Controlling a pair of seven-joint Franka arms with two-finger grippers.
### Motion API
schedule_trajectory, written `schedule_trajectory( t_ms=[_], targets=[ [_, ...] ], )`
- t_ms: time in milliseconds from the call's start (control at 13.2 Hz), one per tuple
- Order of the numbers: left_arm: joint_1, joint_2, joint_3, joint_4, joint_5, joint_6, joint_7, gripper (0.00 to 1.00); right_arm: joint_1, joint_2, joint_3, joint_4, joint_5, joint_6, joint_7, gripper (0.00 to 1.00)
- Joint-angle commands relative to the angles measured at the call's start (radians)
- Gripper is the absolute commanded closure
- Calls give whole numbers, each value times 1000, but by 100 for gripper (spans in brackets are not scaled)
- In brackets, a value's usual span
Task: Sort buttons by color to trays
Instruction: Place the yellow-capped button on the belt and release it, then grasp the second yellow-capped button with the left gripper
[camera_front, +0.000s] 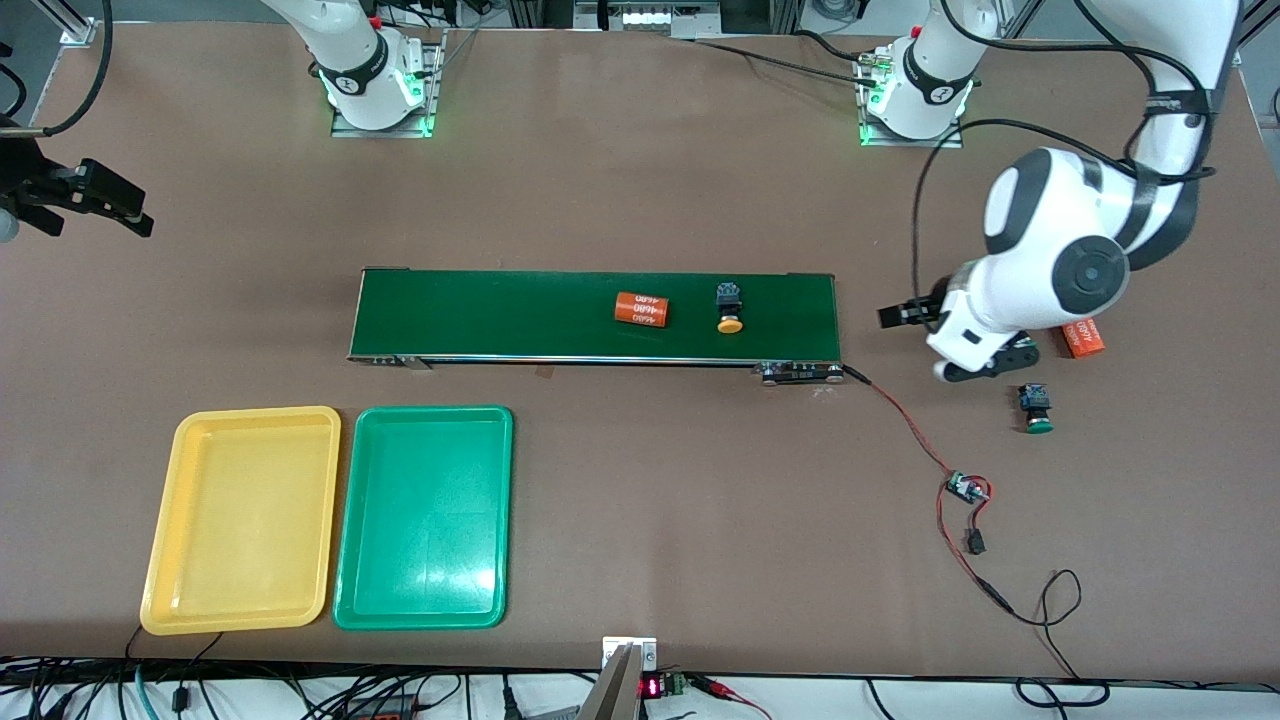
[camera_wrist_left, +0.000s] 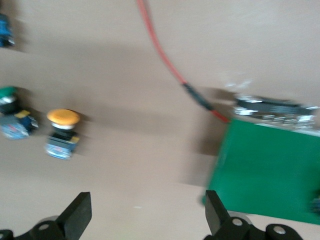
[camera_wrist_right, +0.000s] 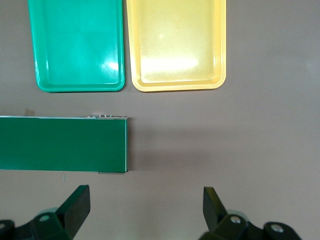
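Both trays sit empty and side by side toward the right arm's end of the tabletop (camera_front: 640, 180), the yellow tray (camera_front: 245, 520) touching or just beside the green tray (camera_front: 425, 515), and both are nearer the front camera than the belt (camera_front: 500, 315). Every button lies well apart from them. One yellow button (camera_front: 730, 310) lies on the belt beside an orange cylinder (camera_front: 641, 308), its long axis across the belt with the cap toward the front camera. The left end effector (camera_wrist_left: 147, 210) hangs just off the belt's end with its fingers (camera_wrist_left: 80, 215) spread wide and nothing between them. It is the nearer of the two to this button, and also to the green button (camera_front: 1035, 408) and the second yellow button (camera_wrist_left: 62, 132), which lie loose on the tabletop close by it. The right arm waits with the right end effector (camera_wrist_right: 145, 205) likewise spread and empty, over bare tabletop at the belt's end nearest the trays. So the left arm looks best placed to pick buttons up. The trays, though, are on the right arm's side, which probably makes the belt the link between the two.
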Motion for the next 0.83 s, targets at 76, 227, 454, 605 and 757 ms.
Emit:
schedule_trajectory(
  t_ms=[76, 227, 454, 605, 757],
  targets=[
    [-12, -4, 49, -89, 185, 6, 183, 0, 0, -13, -2, -9, 10, 7, 1, 0],
    [-10, -6, 49, -195, 267, 111, 186, 0, 0, -13, -2, -9, 10, 7, 1, 0],
    [5, -1, 87, -318, 281, 330, 210, 0, 0, -13, -2, -9, 10, 6, 1, 0],
    [5, 5, 119, -346, 281, 398, 279, 0, 0, -13, -2, -9, 10, 7, 1, 0],
    [11, 34, 138, -395, 281, 519, 294, 0, 0, -13, -2, -9, 10, 7, 1, 0]
  ],
)
